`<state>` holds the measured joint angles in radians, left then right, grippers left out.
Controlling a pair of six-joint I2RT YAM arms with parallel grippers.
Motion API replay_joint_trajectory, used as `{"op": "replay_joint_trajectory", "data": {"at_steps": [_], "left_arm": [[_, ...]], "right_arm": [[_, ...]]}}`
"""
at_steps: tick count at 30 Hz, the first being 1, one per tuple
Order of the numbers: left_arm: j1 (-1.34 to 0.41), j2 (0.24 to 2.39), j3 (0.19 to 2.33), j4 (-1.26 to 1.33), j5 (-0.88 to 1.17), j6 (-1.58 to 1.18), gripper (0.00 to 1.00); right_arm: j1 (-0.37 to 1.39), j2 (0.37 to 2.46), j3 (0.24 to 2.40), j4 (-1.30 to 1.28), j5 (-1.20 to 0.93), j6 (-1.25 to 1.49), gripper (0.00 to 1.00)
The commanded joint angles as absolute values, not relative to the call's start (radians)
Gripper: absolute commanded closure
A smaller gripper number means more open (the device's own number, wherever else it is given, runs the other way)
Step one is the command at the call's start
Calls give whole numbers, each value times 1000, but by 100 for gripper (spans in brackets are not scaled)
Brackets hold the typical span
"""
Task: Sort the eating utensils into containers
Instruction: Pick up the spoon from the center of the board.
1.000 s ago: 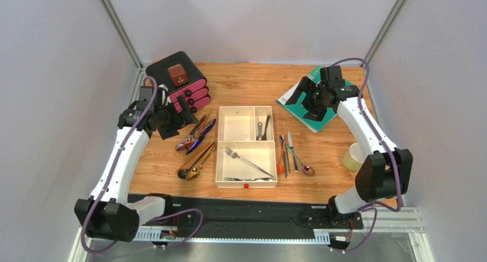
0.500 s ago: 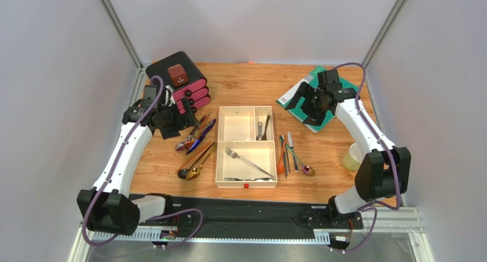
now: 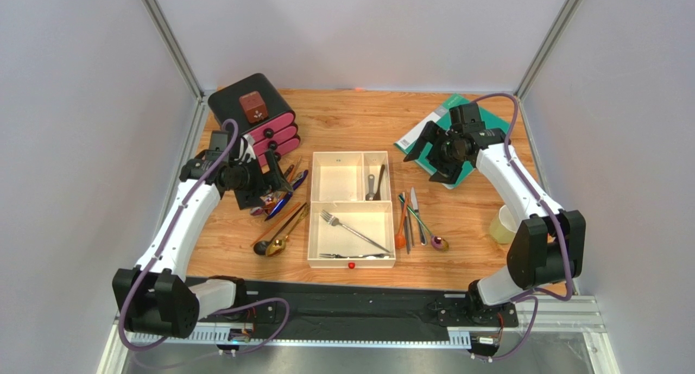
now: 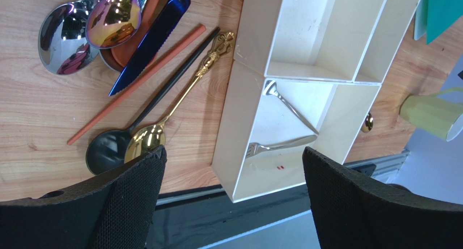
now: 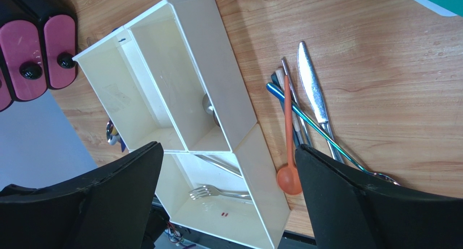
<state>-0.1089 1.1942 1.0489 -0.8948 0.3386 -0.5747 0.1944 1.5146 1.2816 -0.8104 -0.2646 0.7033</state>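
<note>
The cream-white tray [image 3: 311,227] lies mid-table. Its large compartment holds silver forks [image 3: 352,231], and the narrow far-right one holds a spoon [image 3: 372,185]. Left of the tray lie a blue knife [image 4: 152,40], shiny spoons [image 4: 60,37], an orange chopstick [image 4: 136,83], a black spoon [image 4: 108,148] and a gold spoon [image 4: 144,140]. On the tray's right lie an orange spoon [image 5: 288,178], a silver knife [image 5: 312,92] and slim rainbow-coloured pieces [image 5: 315,132]. My left gripper [image 3: 277,181] hangs open above the left pile. My right gripper [image 3: 424,158] hangs open over the far right, holding nothing.
A black box with pink drawers [image 3: 253,117] stands at the far left with a brown block on top. A teal booklet [image 3: 443,109] lies under my right gripper. A pale yellow cup [image 3: 504,224] stands near the right edge.
My left gripper has moved right and nearer, over the utensils left of the tray. My right gripper has shifted slightly nearer. Both stayed open.
</note>
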Motion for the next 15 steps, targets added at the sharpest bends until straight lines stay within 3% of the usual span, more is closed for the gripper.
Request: {"op": "replay_joint_trajectory", "data": {"at_steps": [1, 3, 5, 6, 9, 15], "left_arm": [[-110, 1138, 1046, -890, 330, -571, 1], [-110, 1152, 1043, -908, 318, -536, 3], [-110, 1173, 1046, -920, 318, -503, 18], [-110, 1184, 1054, -926, 318, -479, 29], [-110, 1224, 1087, -954, 327, -427, 37], [-112, 1359, 1082, -991, 287, -325, 26]], "right_arm": [[207, 1494, 1316, -805, -276, 703, 0], [207, 1500, 1333, -819, -267, 692, 0], [207, 1503, 1354, -836, -265, 684, 0], [207, 1500, 1356, -851, -262, 680, 0], [207, 1462, 1321, -858, -233, 680, 0], [207, 1433, 1256, -870, -227, 673, 0]]}}
